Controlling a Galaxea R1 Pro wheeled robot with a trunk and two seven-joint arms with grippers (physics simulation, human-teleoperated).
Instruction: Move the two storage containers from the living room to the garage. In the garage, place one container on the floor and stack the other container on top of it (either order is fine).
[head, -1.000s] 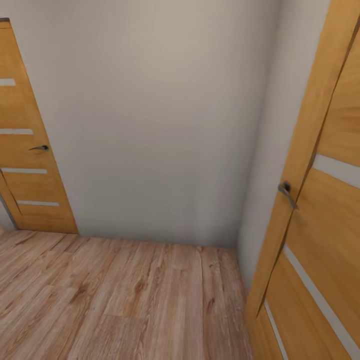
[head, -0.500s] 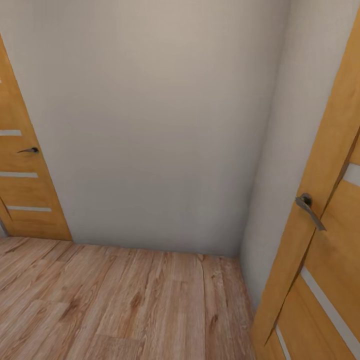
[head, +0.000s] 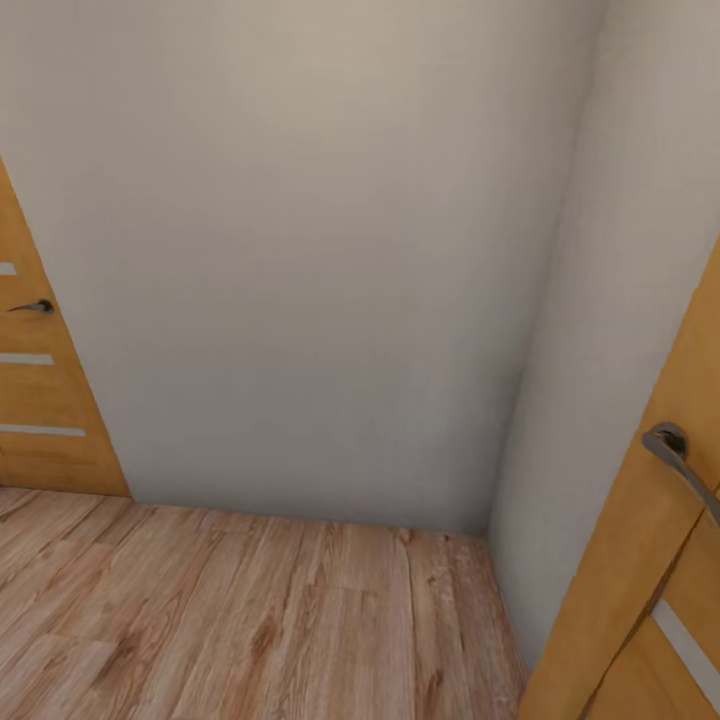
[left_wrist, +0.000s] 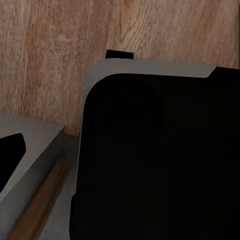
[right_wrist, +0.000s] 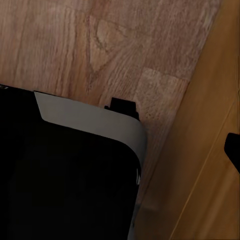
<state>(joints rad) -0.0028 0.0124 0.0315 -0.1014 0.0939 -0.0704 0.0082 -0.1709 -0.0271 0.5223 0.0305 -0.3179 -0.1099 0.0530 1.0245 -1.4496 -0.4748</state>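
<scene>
nowhere a clear sight of fingers, so cannot tell how far either gripper stands open or whether anything sits in its hold. seen from the left wrist: a large black rounded body of the robot (left_wrist: 155, 160) edged in grey, a small black tab (left_wrist: 119, 54) poking past its far edge, a second grey-and-black part (left_wrist: 20, 155) beside it, light wood plank floor (left_wrist: 55, 45) beyond. seen from the right wrist: much the same black mass with a grey rim (right_wrist: 65, 175), one small black tab (right_wrist: 122, 106) at its edge, plank floor (right_wrist: 95, 45) past it, and an orange-brown wooden door face (right_wrist: 200, 165) close alongside.

further out, from the head: a plain off-white wall (head: 300, 250) straight ahead, meeting a second wall (head: 620, 260) in a corner toward the right. two wooden doors counted: one at the left edge (head: 40, 400) with pale horizontal strips and a dark lever handle (head: 32, 307), one at the lower right (head: 650, 560), near the camera, with one grey lever handle (head: 680, 455) and a pale strip. light plank floor (head: 250, 620) running up to the wall base.

no orange-red storage containers to count among any of this; cannot tell where they are. hallway-like corner, wood floor, not grey concrete.
</scene>
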